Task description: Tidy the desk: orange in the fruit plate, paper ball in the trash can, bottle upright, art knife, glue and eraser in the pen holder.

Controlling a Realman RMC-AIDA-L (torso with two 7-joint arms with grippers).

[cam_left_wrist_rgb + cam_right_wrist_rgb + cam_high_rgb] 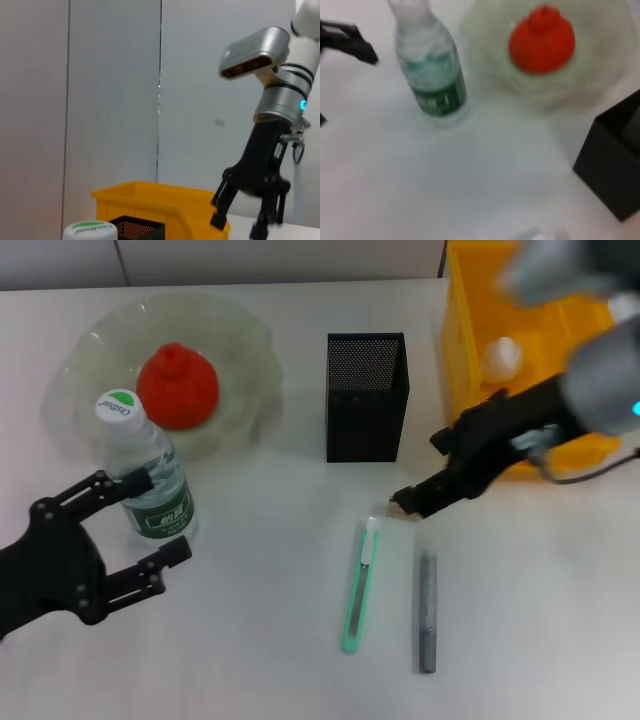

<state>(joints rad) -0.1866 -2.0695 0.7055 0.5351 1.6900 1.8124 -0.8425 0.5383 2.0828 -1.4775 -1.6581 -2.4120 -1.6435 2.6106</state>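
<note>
The orange (177, 385) lies in the fruit plate (250, 350). The bottle (150, 475) stands upright in front of the plate. My left gripper (163, 515) is open, with its fingers pointing toward the bottle. The paper ball (502, 357) lies in the yellow trash can (462, 350). My right gripper (403, 503) is over the table, in front of the pen holder (366, 395). The left wrist view shows its fingers (220, 215) spread. A tan bit of the eraser (386, 511) shows at its tips. The art knife (360, 585) and the glue (427, 610) lie side by side nearer me.
The right wrist view shows the bottle (432, 75), the orange (542, 45) and a corner of the pen holder (615, 160). The white table continues around the knife and the glue. The trash can stands at the back right, against the right arm.
</note>
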